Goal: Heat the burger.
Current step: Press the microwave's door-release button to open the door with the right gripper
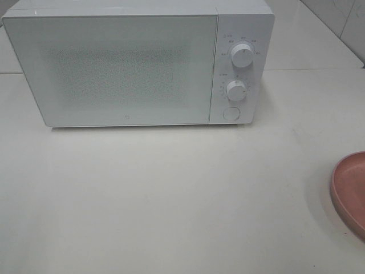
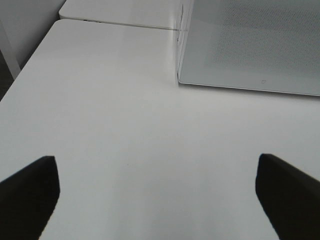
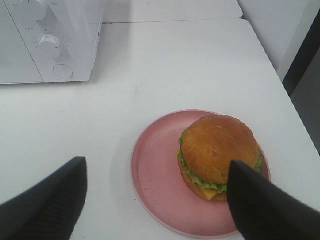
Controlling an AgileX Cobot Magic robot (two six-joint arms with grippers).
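The burger [image 3: 215, 150], with a golden-brown bun, green lettuce and yellow cheese, sits on a pink plate [image 3: 155, 175] seen in the right wrist view. My right gripper [image 3: 155, 200] hovers open above the near side of the plate, one finger beside the burger and nothing between them. In the high view only the plate's rim [image 1: 348, 191] shows at the right edge; the burger is out of that frame. The white microwave [image 1: 137, 65] stands at the back with its door shut. My left gripper [image 2: 157, 195] is open over bare table near the microwave's left front corner [image 2: 180, 80].
The microwave's two knobs [image 1: 242, 56] [image 1: 235, 89] and round button [image 1: 231, 113] sit on its right panel. The white table's [image 3: 280, 75] right edge runs close to the plate. A seam [image 2: 120, 24] divides the table surface behind the microwave.
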